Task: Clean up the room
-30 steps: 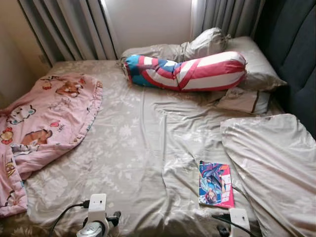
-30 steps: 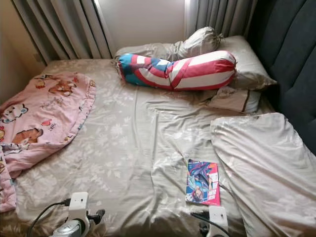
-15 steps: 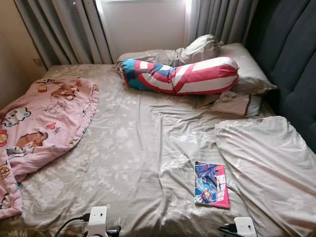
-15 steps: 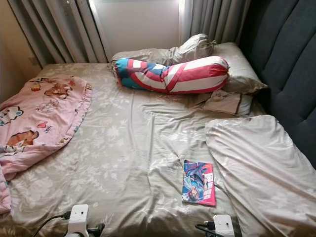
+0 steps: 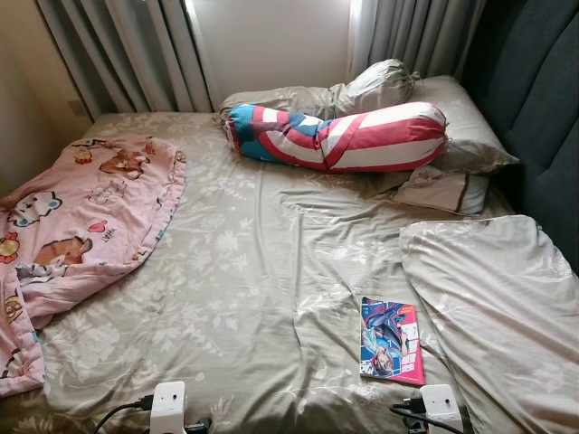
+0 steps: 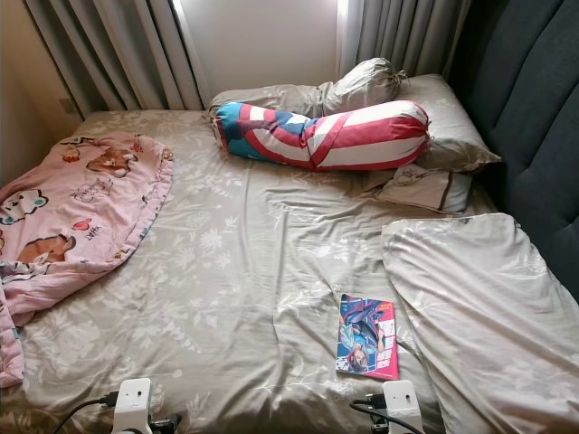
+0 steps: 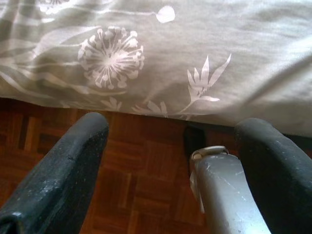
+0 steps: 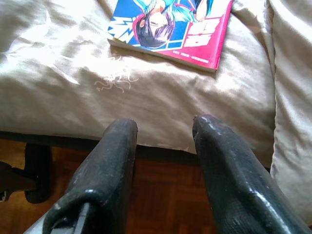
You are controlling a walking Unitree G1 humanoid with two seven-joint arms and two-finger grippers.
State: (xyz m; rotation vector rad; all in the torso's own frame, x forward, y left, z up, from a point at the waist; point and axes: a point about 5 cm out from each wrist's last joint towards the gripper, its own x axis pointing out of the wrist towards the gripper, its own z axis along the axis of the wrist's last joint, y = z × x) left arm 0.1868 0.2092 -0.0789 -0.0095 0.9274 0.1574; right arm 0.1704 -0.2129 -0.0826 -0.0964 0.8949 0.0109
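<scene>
We've got a glossy pink-and-blue manga book (image 8: pixel 171 30) lying flat on the beige floral bedsheet (image 5: pixel 253 271), just past our right gripper (image 8: pixel 163 127), fingers apart; left gripper (image 7: pixel 170 131) open too.

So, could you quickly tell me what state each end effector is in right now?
Left end effector: open, holding nothing, at the bed's edge above the wooden floor.
Right end effector: open, holding nothing, just short of the comic book.
</scene>
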